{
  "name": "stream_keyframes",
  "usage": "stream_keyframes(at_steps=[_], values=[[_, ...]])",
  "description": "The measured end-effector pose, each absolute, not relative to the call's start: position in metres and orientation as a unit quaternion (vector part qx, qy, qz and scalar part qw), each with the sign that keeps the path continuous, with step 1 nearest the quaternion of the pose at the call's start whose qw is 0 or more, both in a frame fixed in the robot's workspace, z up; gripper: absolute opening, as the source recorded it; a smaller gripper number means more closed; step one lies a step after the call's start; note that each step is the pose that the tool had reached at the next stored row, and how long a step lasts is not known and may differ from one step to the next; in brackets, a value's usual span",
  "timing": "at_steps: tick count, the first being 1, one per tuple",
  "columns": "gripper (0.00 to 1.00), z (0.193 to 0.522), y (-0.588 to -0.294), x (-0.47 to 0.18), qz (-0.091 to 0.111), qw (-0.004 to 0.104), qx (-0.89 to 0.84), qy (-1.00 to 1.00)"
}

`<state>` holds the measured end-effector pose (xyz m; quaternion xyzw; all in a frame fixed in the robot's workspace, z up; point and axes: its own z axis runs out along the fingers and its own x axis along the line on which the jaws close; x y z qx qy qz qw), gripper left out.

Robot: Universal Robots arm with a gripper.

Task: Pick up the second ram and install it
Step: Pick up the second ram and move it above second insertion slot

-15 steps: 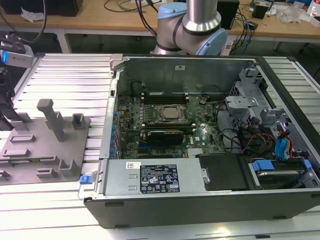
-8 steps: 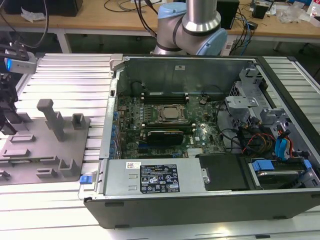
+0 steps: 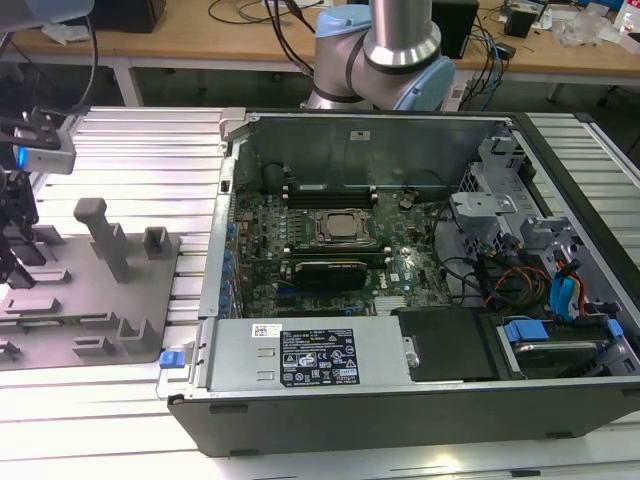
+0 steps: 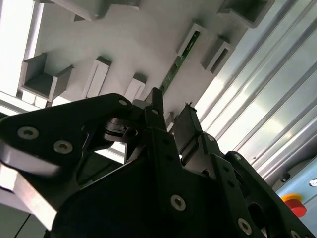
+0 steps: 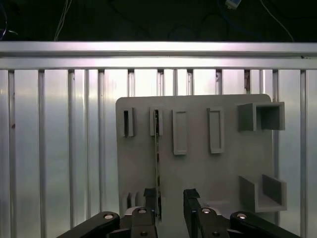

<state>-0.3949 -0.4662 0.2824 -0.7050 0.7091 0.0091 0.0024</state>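
Second ram (image 5: 157, 158) stands on edge on the gray fixture plate (image 5: 198, 168), running straight into the gap of the tool (image 5: 171, 201).

Largest to smallest:
- Ribbed aluminium tabletop (image 5: 49, 148) carries everything.
- Open computer case (image 3: 300, 420) takes up the middle and the exterior view's right, with the motherboard (image 3: 260, 230) exposed inside. The arm's base (image 3: 380, 50) is behind it.
- Fixture plate lies flat at the exterior view's left (image 3: 60, 330), just beside the case, with raised blocks and slot holders on it.
- Tool hovers over the plate's left part in the exterior view. Jaws are apart, and nothing is clamped. Black fingers (image 5: 190, 198) straddle the line of the board.
- Ram is a thin greenish strip. Its far end sits in a narrow slot holder (image 5: 156, 121); its near end reaches in between the fingers. It's off-centre in the gap, right up against one finger and well clear of the other. Can't tell if it actually touches the near finger.
- In the second wrist view, the board (image 4: 178, 62) runs diagonally across the plate towards the fingertips (image 4: 157, 99), ending just at them, with the same open gap at the tool (image 4: 172, 106).
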Motion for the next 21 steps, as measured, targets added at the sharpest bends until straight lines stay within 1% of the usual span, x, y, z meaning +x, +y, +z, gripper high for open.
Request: stream_keyframes(at_steps=[2, 19, 21], values=[[0.36, 0.275, -0.471, -0.395, 0.009, 0.002, -0.705, 0.709], [0.36, 0.235, -0.472, -0.395, 0.009, 0.002, -0.710, 0.704], [0.36, 0.226, -0.472, -0.395, 0.009, 0.002, -0.711, 0.703]])
